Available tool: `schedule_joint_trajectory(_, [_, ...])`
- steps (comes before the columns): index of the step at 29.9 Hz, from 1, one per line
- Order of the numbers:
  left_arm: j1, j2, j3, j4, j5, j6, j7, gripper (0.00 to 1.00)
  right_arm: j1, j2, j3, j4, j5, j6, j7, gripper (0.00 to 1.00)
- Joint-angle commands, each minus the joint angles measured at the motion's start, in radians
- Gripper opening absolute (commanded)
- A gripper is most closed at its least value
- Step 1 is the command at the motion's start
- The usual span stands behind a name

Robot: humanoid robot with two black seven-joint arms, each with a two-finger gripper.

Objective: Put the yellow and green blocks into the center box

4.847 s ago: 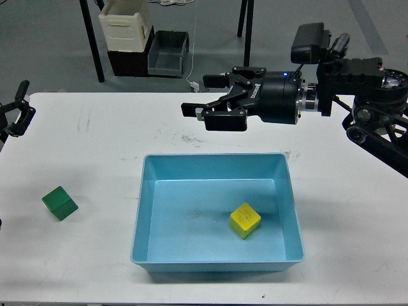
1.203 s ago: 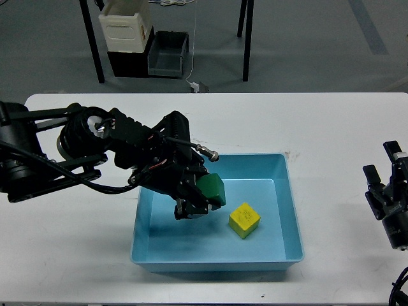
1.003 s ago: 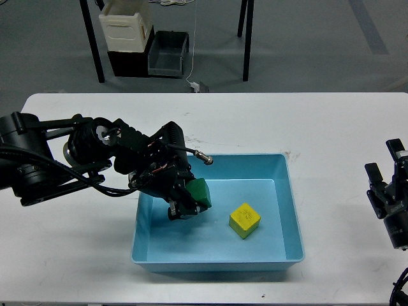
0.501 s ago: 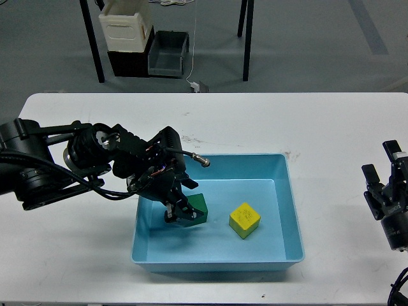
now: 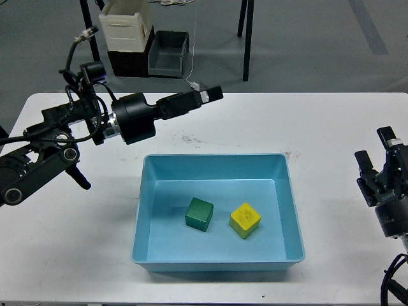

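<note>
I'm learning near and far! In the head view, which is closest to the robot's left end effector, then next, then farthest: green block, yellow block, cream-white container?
From the left end effector:
1. Green block, inside the blue box, left.
2. Yellow block, inside the box, right of green.
3. Cream-white container, on the floor behind the table, to its left.

1. A dark green block (image 5: 199,213) and a bright yellow block (image 5: 245,220) with faint dark marks on top.
2. A light-blue tray (image 5: 217,164).
3. A white table (image 5: 331,127).
4. Black arms.
</note>
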Motion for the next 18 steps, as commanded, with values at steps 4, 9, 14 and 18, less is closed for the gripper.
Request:
schedule_joint_trajectory(4, [0.161, -0.016, -0.096, -0.037, -0.483, 0.215, 0.000, 1.00, 0.029, 0.014, -0.024, -0.001, 0.432, 0.046, -0.070, 1.00])
schedule_joint_trajectory(9, [0.232, 0.018, -0.138, -0.068, -0.992, 0.213, 0.000, 1.00, 0.031, 0.011, -0.012, -0.007, 0.715, 0.097, -0.097, 1.00])
schedule_joint_trajectory(14, [0.343, 0.024, -0.139, -0.077, -1.328, 0.173, 0.000, 1.00, 0.025, 0.014, 0.012, -0.018, 1.003, 0.184, -0.267, 1.00])
schedule_joint_trajectory(18, [0.469, 0.027, -0.177, -0.140, -1.434, 0.161, 0.000, 1.00, 0.028, 0.065, 0.040, -0.044, 1.184, 0.198, -0.319, 1.00])
